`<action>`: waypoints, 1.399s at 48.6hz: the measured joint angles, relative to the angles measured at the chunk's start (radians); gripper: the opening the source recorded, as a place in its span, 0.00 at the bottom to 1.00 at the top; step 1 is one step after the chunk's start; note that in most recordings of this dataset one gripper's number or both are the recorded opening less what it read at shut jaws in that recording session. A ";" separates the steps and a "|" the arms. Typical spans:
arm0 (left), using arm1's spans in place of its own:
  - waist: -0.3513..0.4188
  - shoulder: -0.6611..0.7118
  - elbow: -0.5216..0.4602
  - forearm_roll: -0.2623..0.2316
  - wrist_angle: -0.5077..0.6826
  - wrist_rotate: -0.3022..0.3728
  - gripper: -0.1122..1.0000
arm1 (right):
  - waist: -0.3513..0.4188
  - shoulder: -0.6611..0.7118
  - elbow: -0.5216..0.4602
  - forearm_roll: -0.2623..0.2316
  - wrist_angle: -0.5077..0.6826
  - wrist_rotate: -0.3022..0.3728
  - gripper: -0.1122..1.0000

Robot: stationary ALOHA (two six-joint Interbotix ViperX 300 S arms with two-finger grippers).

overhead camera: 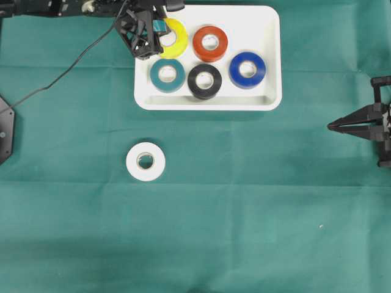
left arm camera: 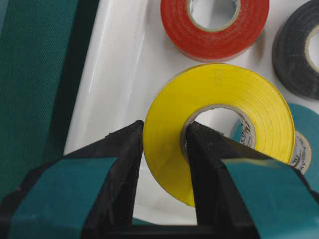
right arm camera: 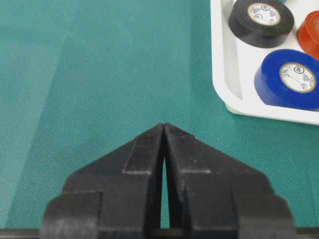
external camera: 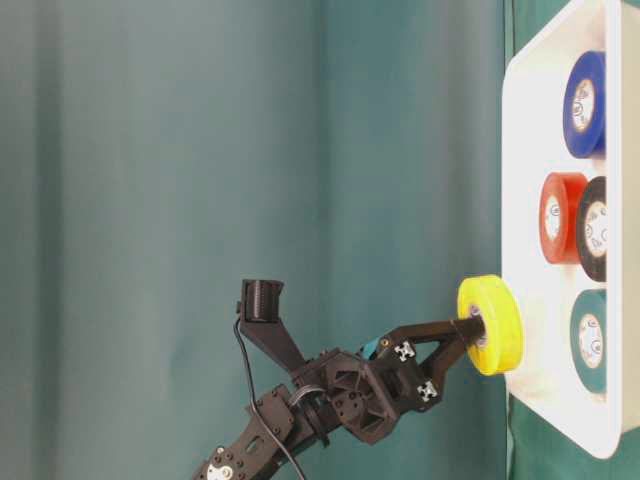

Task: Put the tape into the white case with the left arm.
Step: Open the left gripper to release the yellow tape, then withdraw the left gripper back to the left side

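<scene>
My left gripper (overhead camera: 160,33) is shut on a yellow tape roll (overhead camera: 174,38), one finger outside the roll's wall and the other in its core. In the left wrist view the yellow tape (left arm camera: 219,99) hangs over the far-left corner of the white case (left arm camera: 119,74). The table-level view shows the roll (external camera: 490,325) above the case's rim (external camera: 525,200), clear of the floor. A white tape roll (overhead camera: 145,162) lies flat on the green cloth in front of the case. My right gripper (overhead camera: 333,126) rests shut and empty at the right edge.
Inside the case (overhead camera: 263,24) lie a red roll (overhead camera: 210,43), a teal roll (overhead camera: 167,75), a black roll (overhead camera: 204,81) and a blue roll (overhead camera: 247,69). A black cable (overhead camera: 67,67) trails over the cloth at the far left.
</scene>
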 measured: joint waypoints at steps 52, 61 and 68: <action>-0.074 -0.199 0.169 -0.002 -0.023 -0.005 0.91 | 0.000 -0.002 0.000 0.000 0.000 0.000 0.02; -0.143 -0.299 0.242 0.000 -0.023 -0.006 0.91 | 0.000 -0.002 0.000 0.000 0.000 0.000 0.02; -0.190 -0.374 0.299 0.000 -0.023 -0.008 0.91 | 0.000 -0.002 0.000 0.000 0.000 0.000 0.02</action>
